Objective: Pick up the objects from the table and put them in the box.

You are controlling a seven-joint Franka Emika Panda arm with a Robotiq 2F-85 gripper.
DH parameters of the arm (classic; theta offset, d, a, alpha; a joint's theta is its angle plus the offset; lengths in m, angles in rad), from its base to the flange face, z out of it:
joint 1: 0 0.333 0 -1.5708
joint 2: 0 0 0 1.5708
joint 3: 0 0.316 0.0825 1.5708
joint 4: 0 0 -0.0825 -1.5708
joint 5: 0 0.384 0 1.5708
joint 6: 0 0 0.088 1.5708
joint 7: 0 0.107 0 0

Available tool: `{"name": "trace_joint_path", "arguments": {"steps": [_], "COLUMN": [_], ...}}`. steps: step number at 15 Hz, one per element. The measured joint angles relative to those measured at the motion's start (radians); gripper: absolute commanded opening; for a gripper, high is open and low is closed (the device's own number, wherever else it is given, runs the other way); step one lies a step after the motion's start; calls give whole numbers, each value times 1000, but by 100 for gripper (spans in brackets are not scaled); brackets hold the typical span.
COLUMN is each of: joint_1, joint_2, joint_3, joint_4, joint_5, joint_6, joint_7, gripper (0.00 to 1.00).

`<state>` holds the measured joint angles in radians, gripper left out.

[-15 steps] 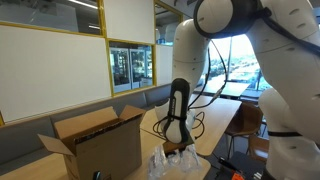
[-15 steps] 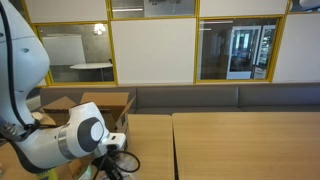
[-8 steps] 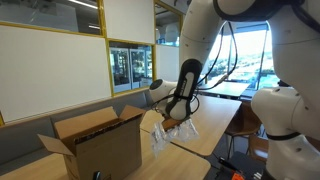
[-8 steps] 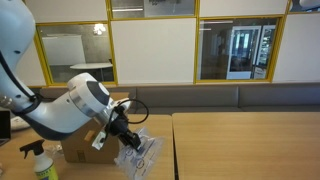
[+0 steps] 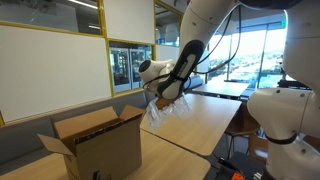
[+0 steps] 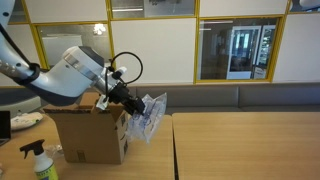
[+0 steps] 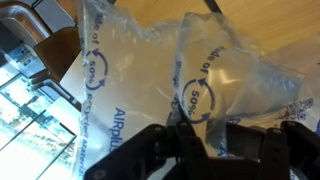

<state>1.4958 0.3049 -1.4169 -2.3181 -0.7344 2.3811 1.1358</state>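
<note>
- Gripper (image 6: pixel 133 102): the black fingers are pinched together on the upper edge of a strip of clear, inflated plastic air pillows (image 6: pixel 148 118). In the wrist view the gripper (image 7: pixel 200 137) clamps the film at the bottom of the picture.
- Air pillows (image 7: pixel 150 70): transparent, crinkled film cells printed with blue ring logos and blue lettering. At least two cells are joined side by side and hang slack below the fingers.
- The air pillows (image 5: pixel 160 112) are held in the air just beside the box, at about the height of its top rim, on the side facing the table. They hang clear of the table top. Whether they touch the box wall cannot be told.
- Box (image 6: pixel 88 138): plain brown corrugated cardboard carton, roughly cube-shaped. In an exterior view the box (image 5: pixel 95 148) has its top flaps folded outward and its mouth open upward.
- White robot arm (image 6: pixel 75 75): it reaches in from beside the box to the gripper.
- Table (image 6: pixel 245 148): long, with a pale wood-grain top and a thin dark edge. In both exterior views the table (image 5: pixel 200 122) runs away from the box as open surface. A dark seam crosses the top just beyond the pillows.
- White spray bottle with a green label (image 6: pixel 38 160): it stands beside the box, on the side away from the pillows.
</note>
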Motion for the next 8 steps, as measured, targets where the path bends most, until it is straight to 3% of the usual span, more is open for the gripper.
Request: {"name": "trace_joint_path", "arguments": {"steps": [4,8], "joint_1": [81,102], "joint_2": [1,2], "joint_3": [-71,-85], "joint_4": [74,146], "joint_5": [-24,-46], "joint_6": [-67,-87], "joint_7": [-2,-13], "gripper": [18,17]}}
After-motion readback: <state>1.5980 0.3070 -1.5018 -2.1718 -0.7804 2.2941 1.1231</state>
